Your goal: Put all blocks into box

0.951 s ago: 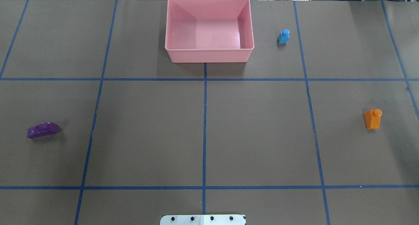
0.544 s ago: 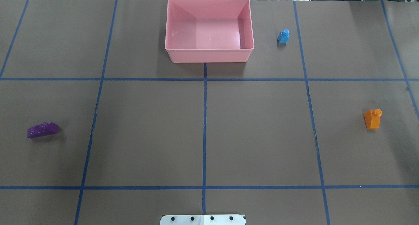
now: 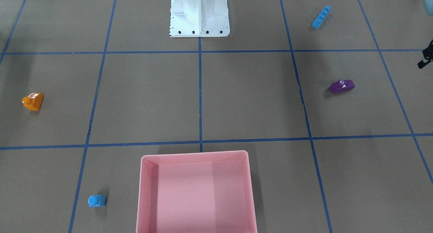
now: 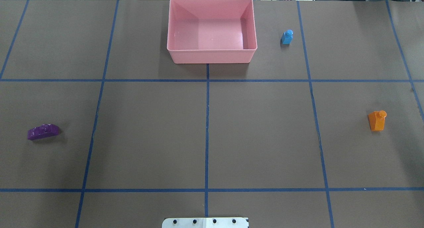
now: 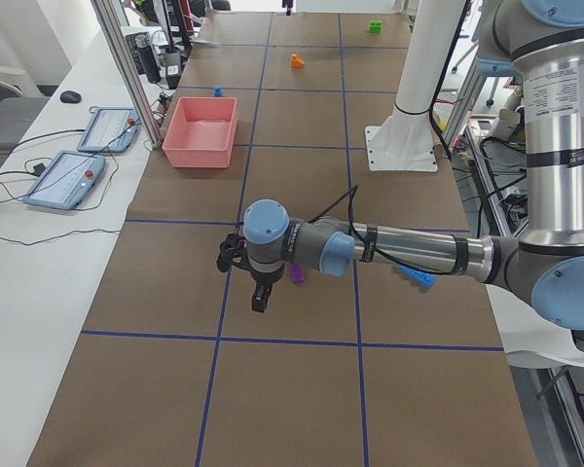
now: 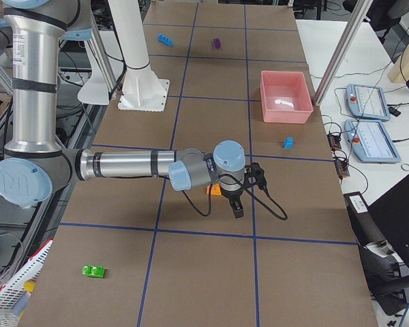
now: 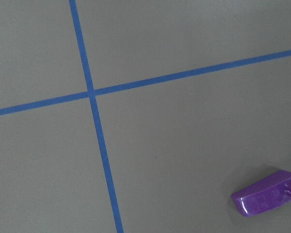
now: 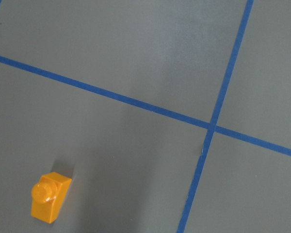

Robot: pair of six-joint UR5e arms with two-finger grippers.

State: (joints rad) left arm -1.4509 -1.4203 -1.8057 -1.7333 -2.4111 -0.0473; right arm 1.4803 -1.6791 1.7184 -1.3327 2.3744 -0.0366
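Box is empty and all five blocks lie on the table, so the task is judged at its start. L gripper hangs above the table pointing down, forearm stretched near level from the robot's side, wrist bent over. It shows properly only in the left side view, so cannot tell whether the jaws stand wide or narrow. With every block accounted for on the table, it is judged to carry nothing. Purple block sits low-right in the L wrist view, well off centre and apart from the gripper. Front view puts the gripper outboard of it, further toward the robot's left. Block's long axis runs approx. across the table, slightly skewed. R gripper has the same pose and its jaw state likewise cannot be told. Orange block is low-left in the R wrist view. Small blue block is near the box on the robot's right. Long blue block is near the base on the L side, and green block is far out at the R end. Judgement: L arm is nearer purple and R nearer orange. L needs an inboard shift to centre, then jaws set across the block's short width.
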